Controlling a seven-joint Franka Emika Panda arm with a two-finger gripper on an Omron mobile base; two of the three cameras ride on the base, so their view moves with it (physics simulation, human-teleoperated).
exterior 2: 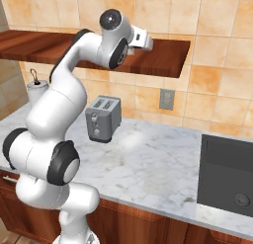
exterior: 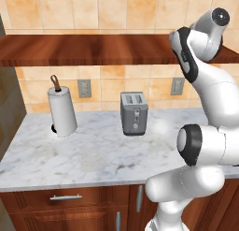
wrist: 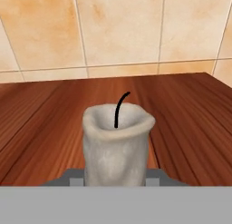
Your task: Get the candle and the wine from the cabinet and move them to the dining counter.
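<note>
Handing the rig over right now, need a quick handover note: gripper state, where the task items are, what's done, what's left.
Gripper: shut on the candle, which stands upright on the cabinet shelf near its right end, not lifted yet.
Wine: can't place it from these views.
Dining counter: can't place it either; the base faces the worktop with the toaster.
Done: candle grasped.
Left: lift and carry the candle to the dining counter, then fetch the wine.
</note>
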